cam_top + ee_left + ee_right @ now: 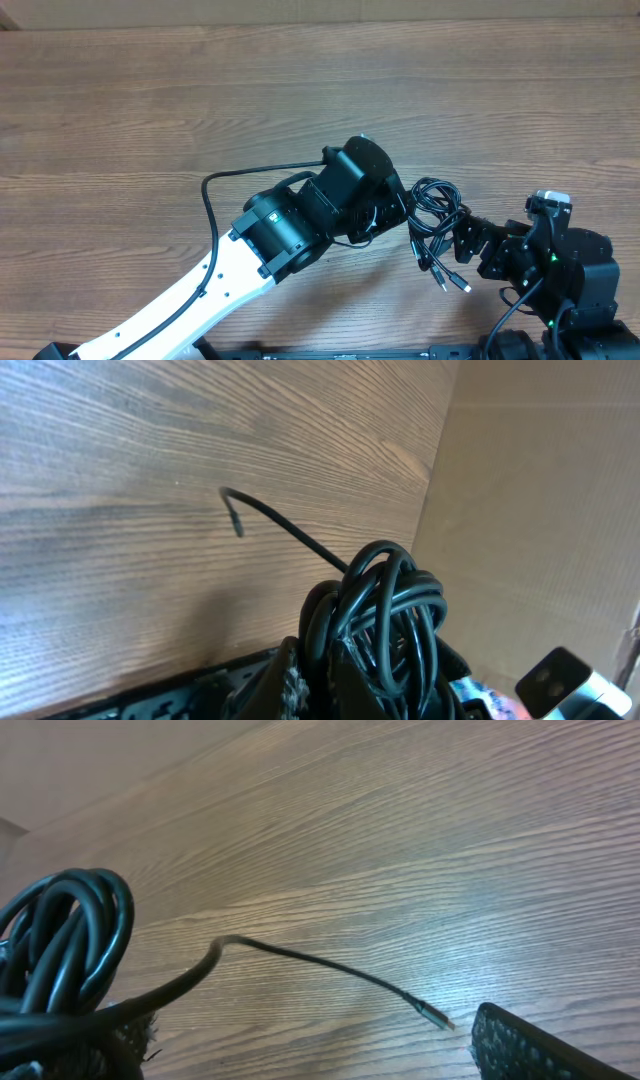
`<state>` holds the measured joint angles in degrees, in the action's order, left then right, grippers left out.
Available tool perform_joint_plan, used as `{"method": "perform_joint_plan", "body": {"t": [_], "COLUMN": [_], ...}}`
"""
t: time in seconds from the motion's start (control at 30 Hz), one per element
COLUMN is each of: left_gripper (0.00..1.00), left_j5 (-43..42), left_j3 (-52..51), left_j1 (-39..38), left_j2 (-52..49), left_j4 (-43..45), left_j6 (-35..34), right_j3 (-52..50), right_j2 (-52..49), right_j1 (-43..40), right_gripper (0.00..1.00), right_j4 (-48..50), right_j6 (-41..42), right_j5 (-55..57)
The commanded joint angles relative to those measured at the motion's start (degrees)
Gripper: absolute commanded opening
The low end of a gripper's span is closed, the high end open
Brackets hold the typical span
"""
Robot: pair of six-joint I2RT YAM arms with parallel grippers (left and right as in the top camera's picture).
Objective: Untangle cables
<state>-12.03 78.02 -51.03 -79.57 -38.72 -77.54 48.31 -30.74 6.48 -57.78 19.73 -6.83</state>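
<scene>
The cables [436, 203] are a bundle of thin black loops just right of the table's middle, with several plug ends [455, 282] trailing toward the near edge. My left gripper [400, 210] is shut on the bundle. In the left wrist view the coil [385, 605] rises out of the closed left gripper [316, 652], and one loose strand [270, 515] sticks out over the wood. My right gripper [470, 245] stands open just right of the bundle. In the right wrist view the coil [60, 935] is at the left, and a strand ending in a metal-tipped plug [434, 1013] crosses between its fingers [530, 1050].
The wooden table [150, 90] stretches wide to the left and far side. The left arm's own black wire [207, 195] loops out beside its white link. A tan wall [540, 510] borders the table past the coil in the left wrist view.
</scene>
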Motion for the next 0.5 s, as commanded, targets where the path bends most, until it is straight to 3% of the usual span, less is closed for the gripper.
{"method": "perform_joint_plan", "body": {"t": [0.0, 0.27, 0.47], "left_gripper": [0.04, 0.04, 0.04], "left_j5": [-1.99, 0.9, 9.16], "left_j3": [0.42, 0.42, 0.42], "left_j1": [-0.39, -0.33, -0.35], "left_j2": [0.17, 0.17, 0.17], "left_j4": [-0.07, -0.5, -2.95], "left_j6": [5.62, 9.9, 9.84], "right_j3": [1.16, 1.16, 1.16], "right_j2": [0.48, 0.48, 0.48], "right_j1": [-0.07, -0.07, -0.07], "right_gripper": [1.0, 1.0, 1.0], "right_j4": [0.11, -0.04, -0.22], "right_j6": [1.73, 1.7, 1.73], "right_j5": [4.44, 4.66, 4.63]}}
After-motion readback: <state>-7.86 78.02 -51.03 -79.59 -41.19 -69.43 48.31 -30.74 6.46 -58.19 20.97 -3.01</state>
